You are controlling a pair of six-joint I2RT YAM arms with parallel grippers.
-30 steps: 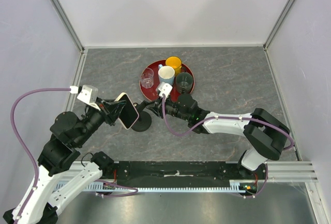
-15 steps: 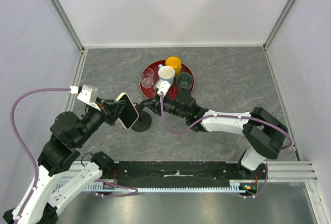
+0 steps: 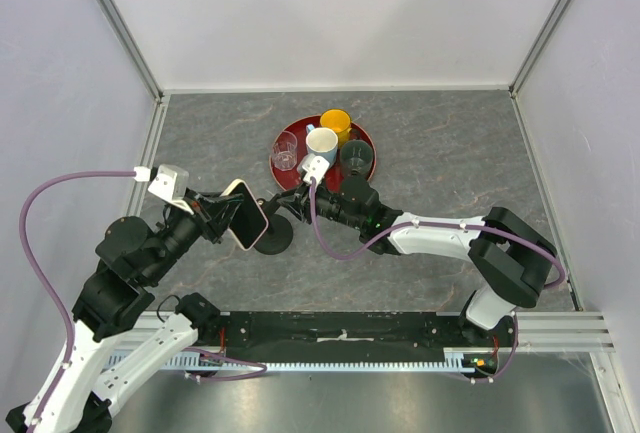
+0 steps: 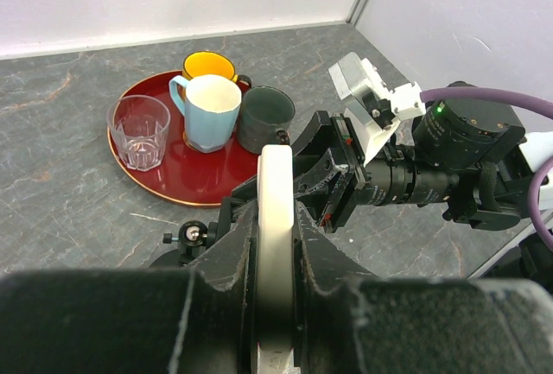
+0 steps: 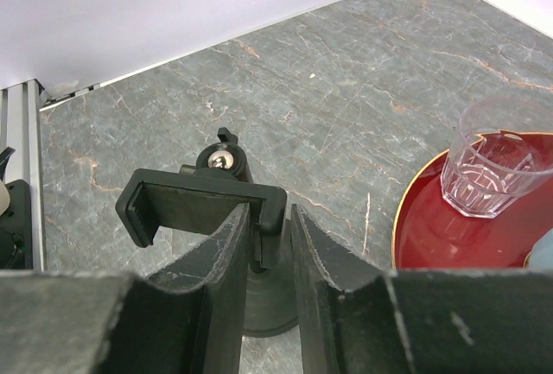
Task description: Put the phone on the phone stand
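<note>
The phone [image 3: 247, 216] has a black screen and a pale pink rim. My left gripper [image 3: 230, 215] is shut on it and holds it on edge, just left of the phone stand [image 3: 272, 237]. In the left wrist view the phone [image 4: 275, 175] stands edge-on between my fingers, with the stand's ball joint [image 4: 194, 236] low on the left. My right gripper [image 3: 290, 203] reaches in from the right. In the right wrist view its jaws [image 5: 270, 236] close narrowly on the right end of the stand's clamp holder [image 5: 194, 208], above the disc base [image 5: 272, 305].
A red tray [image 3: 274, 168] behind the stand holds a clear glass [image 3: 285, 151], a light blue mug [image 3: 322, 141], a yellow cup [image 3: 336, 121] and a dark green cup [image 3: 355, 156]. White walls enclose the grey table.
My right gripper has moved a little left and towards the stand's clamp holder. The left arm and the phone have stayed put.
</note>
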